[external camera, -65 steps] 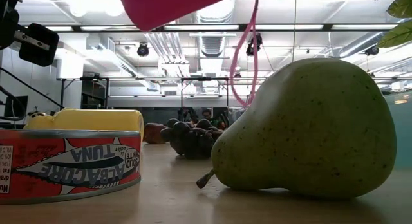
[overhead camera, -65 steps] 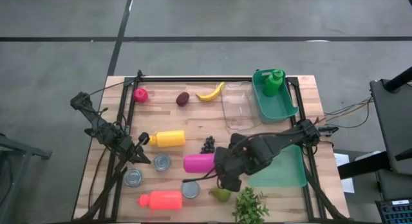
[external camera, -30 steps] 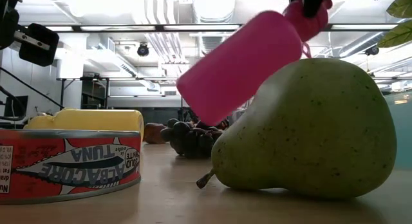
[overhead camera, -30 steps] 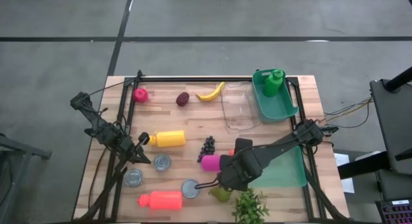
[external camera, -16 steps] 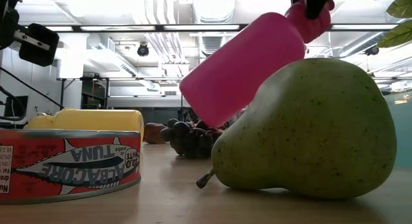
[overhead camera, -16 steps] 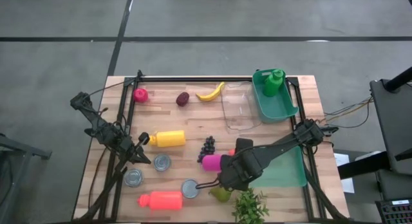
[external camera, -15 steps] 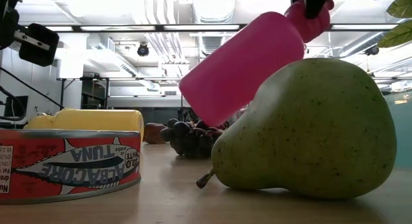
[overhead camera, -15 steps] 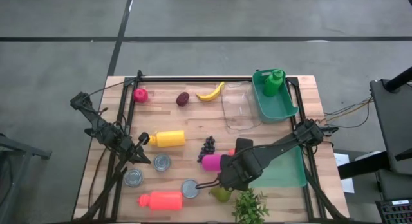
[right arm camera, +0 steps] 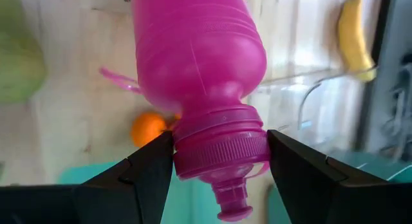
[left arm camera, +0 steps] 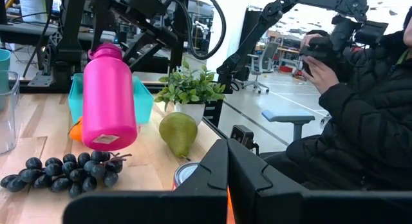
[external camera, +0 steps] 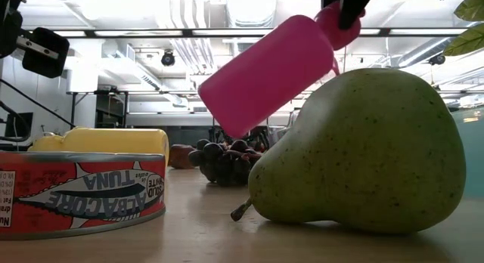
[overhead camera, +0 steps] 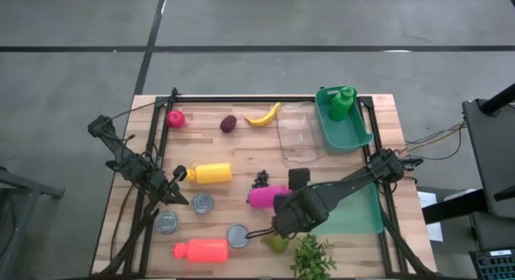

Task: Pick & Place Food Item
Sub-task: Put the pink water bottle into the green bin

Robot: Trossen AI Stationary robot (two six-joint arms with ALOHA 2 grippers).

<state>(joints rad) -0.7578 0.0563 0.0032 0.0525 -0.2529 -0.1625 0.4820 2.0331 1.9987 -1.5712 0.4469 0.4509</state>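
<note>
My right gripper [overhead camera: 291, 203] holds a pink bottle [overhead camera: 268, 196], which hangs in the air above the table's middle, over the grapes [overhead camera: 261, 179]. In the low view the bottle [external camera: 265, 70] slants, cap up, base lower and to the left, behind the green pear [external camera: 363, 153]. The pear [overhead camera: 276, 243] lies on its side near the near edge. An orange [right arm camera: 149, 129] rests on the wood under the bottle. A banana [overhead camera: 264, 115] and a dark plum [overhead camera: 228, 123] lie by the far edge. My left gripper [overhead camera: 179, 195] waits at the table's left, shut. My right gripper pinches the pink bottle by its ribbed cap collar [right arm camera: 219, 147], one finger [right arm camera: 151, 166] on each side. The fingers come from above [external camera: 344, 6]. The bottle is lifted clear of the table and hangs tilted, its base lower than its cap.
A yellow bottle [overhead camera: 211, 174], an orange-red bottle [overhead camera: 201, 249] and three cans [overhead camera: 203, 203] [overhead camera: 166, 223] [overhead camera: 237, 236] lie left of the pear. A plant [overhead camera: 312, 258], teal tray [overhead camera: 360, 209], clear container [overhead camera: 299, 135] and green bin [overhead camera: 342, 123] stand right. A person [left arm camera: 360, 102] sits beyond the table.
My right gripper has carried the pink bottle down and a little toward the table's far side, so it now covers more of the grapes. It still holds the cap, and the bottle keeps its tilt. The pear and cans have not moved.
</note>
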